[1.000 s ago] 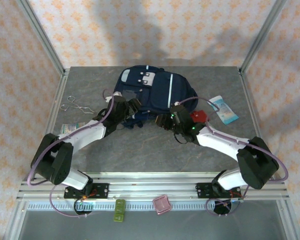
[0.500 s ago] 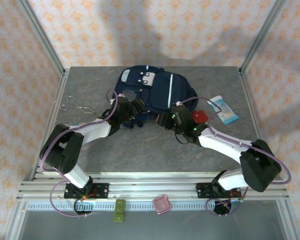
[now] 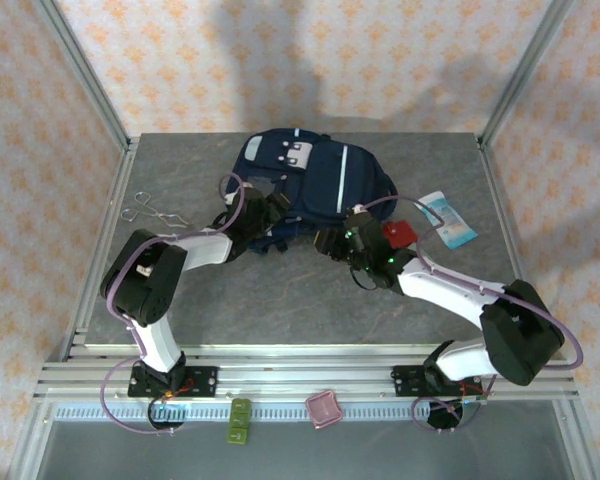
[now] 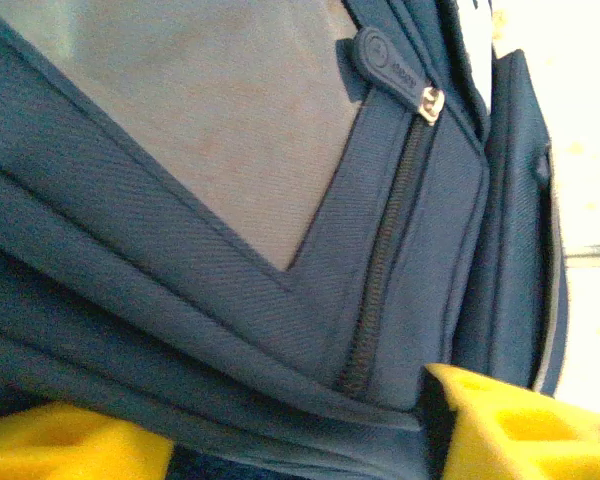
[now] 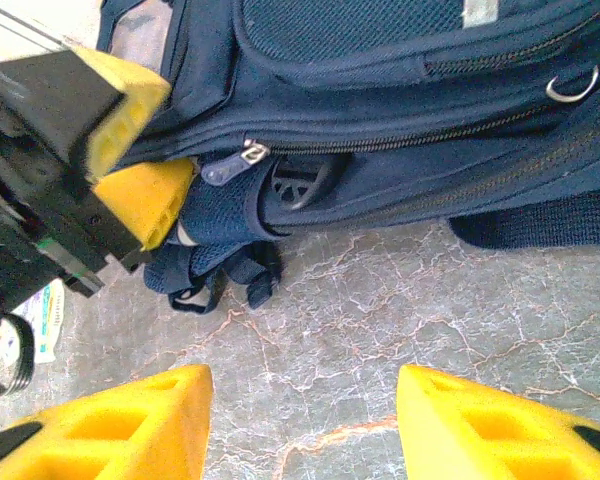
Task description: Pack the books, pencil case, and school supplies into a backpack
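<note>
The navy backpack (image 3: 315, 180) lies at the back middle of the table, its zip pull (image 5: 225, 167) at the near edge. My left gripper (image 3: 270, 214) is at the bag's lower left edge; its yellow fingers (image 4: 515, 420) stand wide apart with a thick fold of the backpack (image 4: 280, 250) between them, and from the right wrist the left gripper (image 5: 140, 150) is seen at that edge. My right gripper (image 3: 330, 240) hangs open over bare table (image 5: 380, 300) just in front of the bag, with nothing between its fingers (image 5: 110, 425). A red school-supply piece (image 3: 398, 232) lies beside the right arm. Books and pencil case are out of view.
A white-and-blue tube (image 3: 447, 218) lies at the right of the bag. Metal scissors (image 3: 152, 212) lie near the left edge. A loose strap loop (image 5: 215, 285) trails from the bag. A green piece (image 3: 241, 420) and a pink piece (image 3: 325, 408) sit below the front rail.
My left arm has swung inward and its elbow has risen. Its gripper has pushed onto the bag's lower left edge and its jaws are still wide open at the fabric. The right arm has barely moved.
</note>
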{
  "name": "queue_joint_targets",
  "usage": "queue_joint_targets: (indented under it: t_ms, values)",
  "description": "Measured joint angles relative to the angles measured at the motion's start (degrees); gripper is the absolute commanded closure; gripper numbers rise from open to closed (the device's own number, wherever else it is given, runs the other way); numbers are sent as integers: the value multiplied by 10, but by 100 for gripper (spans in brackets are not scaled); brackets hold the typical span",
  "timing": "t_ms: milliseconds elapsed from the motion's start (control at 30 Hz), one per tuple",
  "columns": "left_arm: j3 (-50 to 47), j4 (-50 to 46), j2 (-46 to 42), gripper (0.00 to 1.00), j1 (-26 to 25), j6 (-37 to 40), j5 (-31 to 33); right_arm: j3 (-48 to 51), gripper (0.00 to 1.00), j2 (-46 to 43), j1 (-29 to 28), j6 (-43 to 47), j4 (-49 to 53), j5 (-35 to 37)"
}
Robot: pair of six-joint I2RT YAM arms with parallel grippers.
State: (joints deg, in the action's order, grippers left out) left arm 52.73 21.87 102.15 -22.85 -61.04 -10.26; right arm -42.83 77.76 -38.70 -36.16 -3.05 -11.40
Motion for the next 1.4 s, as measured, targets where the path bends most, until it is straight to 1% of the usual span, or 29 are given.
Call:
queue_joint_targets:
  t_ms: [33,67,133,200,233,367,567,733,867,900,1033,1167,1233,1400]
  values:
    - [1,0,3,73,3,-1,-1,0,49,0,0,0,0,0]
    - [1,-1,5,76,5,-3,-4,0,49,0,0,0,0,-1]
    - [2,-2,5,85,9,-3,-13,0,49,0,-1,0,0,-2]
    - [11,-12,5,98,12,-5,-19,0,49,4,-2,1,0,-2]
    - [17,-20,4,100,12,-4,-23,-1,49,8,-3,1,0,-4]
    - [33,-45,-7,100,13,0,-31,-15,49,38,-5,5,0,-8]
    - [37,-57,-26,100,16,-5,-54,-83,49,92,-7,11,4,-19]
    - [30,-57,-49,100,19,-23,-71,-172,58,152,-7,10,24,-21]
    - [12,-57,-78,100,16,-36,-76,-233,58,211,-7,9,41,-21]
    - [10,-58,-84,100,14,-37,-76,-244,60,225,-7,9,45,-19]
    - [3,-58,-90,100,7,-42,-78,-280,61,269,-7,9,67,-2]
    - [-1,-57,-90,100,7,-50,-78,-306,69,294,-12,1,89,23]
    - [-1,-57,-90,100,7,-52,-78,-316,75,301,-14,-6,97,37]
    - [-1,-55,-90,100,7,-52,-78,-332,82,312,-19,-19,118,61]
